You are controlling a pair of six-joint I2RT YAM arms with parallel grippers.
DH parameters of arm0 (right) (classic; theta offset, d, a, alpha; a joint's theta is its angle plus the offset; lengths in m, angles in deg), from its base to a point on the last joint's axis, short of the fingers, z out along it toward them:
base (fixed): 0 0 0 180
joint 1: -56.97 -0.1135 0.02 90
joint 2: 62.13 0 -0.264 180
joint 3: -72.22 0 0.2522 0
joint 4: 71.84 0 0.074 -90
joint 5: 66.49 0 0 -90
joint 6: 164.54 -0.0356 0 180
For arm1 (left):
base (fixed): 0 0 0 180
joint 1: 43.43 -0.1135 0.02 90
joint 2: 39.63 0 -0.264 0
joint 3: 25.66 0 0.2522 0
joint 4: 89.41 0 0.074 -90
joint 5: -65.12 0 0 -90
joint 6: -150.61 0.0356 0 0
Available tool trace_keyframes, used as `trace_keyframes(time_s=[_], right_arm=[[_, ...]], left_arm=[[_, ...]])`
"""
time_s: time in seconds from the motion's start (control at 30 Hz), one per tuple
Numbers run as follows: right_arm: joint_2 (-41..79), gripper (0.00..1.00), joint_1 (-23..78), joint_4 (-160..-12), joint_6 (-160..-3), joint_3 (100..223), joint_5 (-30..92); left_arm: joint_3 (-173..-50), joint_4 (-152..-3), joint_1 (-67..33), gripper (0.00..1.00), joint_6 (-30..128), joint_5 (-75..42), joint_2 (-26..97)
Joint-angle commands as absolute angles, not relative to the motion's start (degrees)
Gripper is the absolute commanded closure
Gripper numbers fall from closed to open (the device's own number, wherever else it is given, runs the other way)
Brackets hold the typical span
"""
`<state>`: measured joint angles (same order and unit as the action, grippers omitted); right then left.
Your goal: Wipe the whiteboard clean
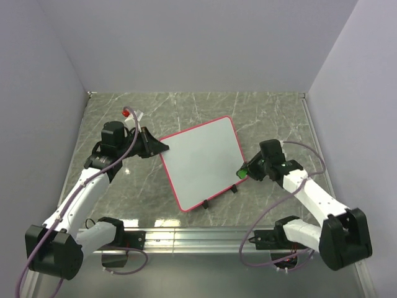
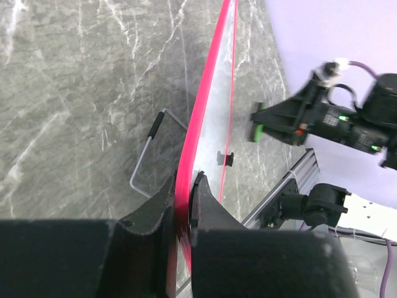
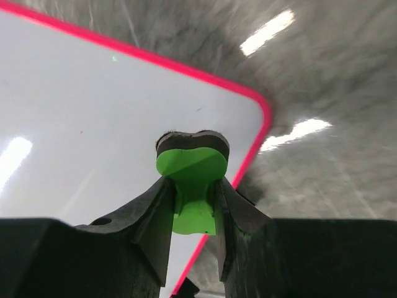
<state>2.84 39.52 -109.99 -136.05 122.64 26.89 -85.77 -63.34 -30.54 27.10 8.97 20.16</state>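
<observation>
Pink-red framed whiteboard (image 1: 201, 162), blank white face, rounded corners, black feet (image 1: 206, 204)

Colours: flat white pink-red-framed whiteboard (image 1: 201, 162) between black left fingers (image 2: 155, 205); green black-padded eraser (image 3: 192, 164) between black right fingers (image 3: 155, 211); grey white-veined marble tabletop (image 1: 186, 105).

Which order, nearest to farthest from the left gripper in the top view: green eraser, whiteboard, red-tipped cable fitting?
1. whiteboard: its left edge is clamped in the jaws of the left gripper.
2. red-tipped cable fitting: behind it, far left.
3. green eraser: across the board, right side.
</observation>
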Motion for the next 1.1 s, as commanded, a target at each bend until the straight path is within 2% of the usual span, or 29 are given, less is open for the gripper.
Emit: trace_keyframes(time_s=[0.0,0.2,0.23,0.3,0.33,0.5,0.73,0.93,1.07], right_arm=[[-2.09,1.00,41.58,-118.72,-135.18,123.77,18.34],[-6.75,1.00,44.84,-129.37,-140.89,119.38,10.41],[-7.02,0.92,45.54,-130.33,-141.42,118.85,10.33],[-6.76,0.57,46.51,-130.96,-142.12,117.27,10.50],[-6.41,0.03,46.86,-129.65,-141.60,116.83,11.28],[-4.03,0.00,47.30,-127.01,-138.61,117.00,15.85],[-13.08,0.00,47.39,-112.96,-132.11,123.31,22.44],[-6.06,0.00,47.39,-114.60,-129.82,130.88,24.46],[-6.31,0.00,47.39,-114.87,-129.47,130.72,24.21]], left_arm=[[-86.35,-53.51,-29.98,1.00,37.40,-3.16,20.40],[-86.45,-53.24,-29.98,1.00,37.41,-5.80,19.87],[-86.36,-53.07,-29.98,1.00,37.41,-5.98,19.78],[-86.36,-52.89,-29.98,1.00,37.50,-6.42,19.52],[-86.36,-52.89,-29.98,1.00,37.41,-6.51,19.35],[-86.27,-52.71,-29.98,1.00,37.50,-6.86,18.99],[-86.45,-52.98,-29.98,1.00,37.76,-8.79,19.43],[-84.61,-56.74,-29.98,0.99,41.18,-11.88,19.08],[-79.51,-61.59,-29.89,0.96,44.61,-13.70,16.36]])
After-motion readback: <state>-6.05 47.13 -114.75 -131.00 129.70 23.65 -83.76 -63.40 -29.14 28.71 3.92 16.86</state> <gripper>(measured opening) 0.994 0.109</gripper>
